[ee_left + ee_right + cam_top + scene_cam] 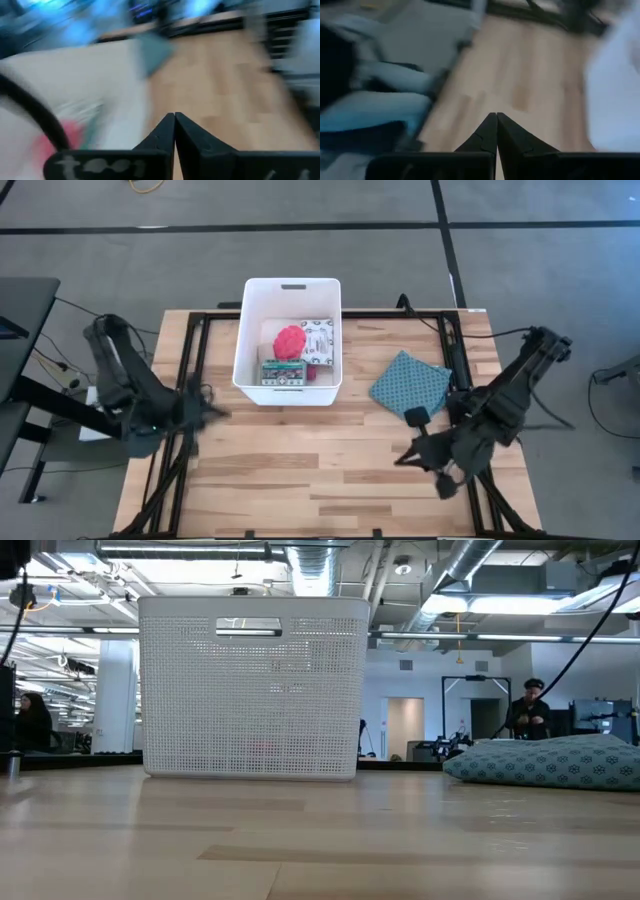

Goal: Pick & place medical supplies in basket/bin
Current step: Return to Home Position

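Observation:
The white bin (252, 340) stands at the table's far middle; in the low view the bin (250, 690) shows its perforated side and handle slot. Inside it lie the pink spiky disc (290, 341), a white black-patterned pouch (317, 337), a teal-green printed packet (283, 372) and a small magenta piece (312, 374). My left gripper (208, 412) hovers at the table's left edge, shut, empty (174, 116). My right gripper (408, 457) hovers over the table's right near part, shut, empty (496, 116).
A teal dotted square cloth (410, 384) lies flat on the table right of the bin; the cloth (550, 760) also shows in the low view. Bare wood (300, 460) spreads across the near half. A person (528, 710) stands far back in the room.

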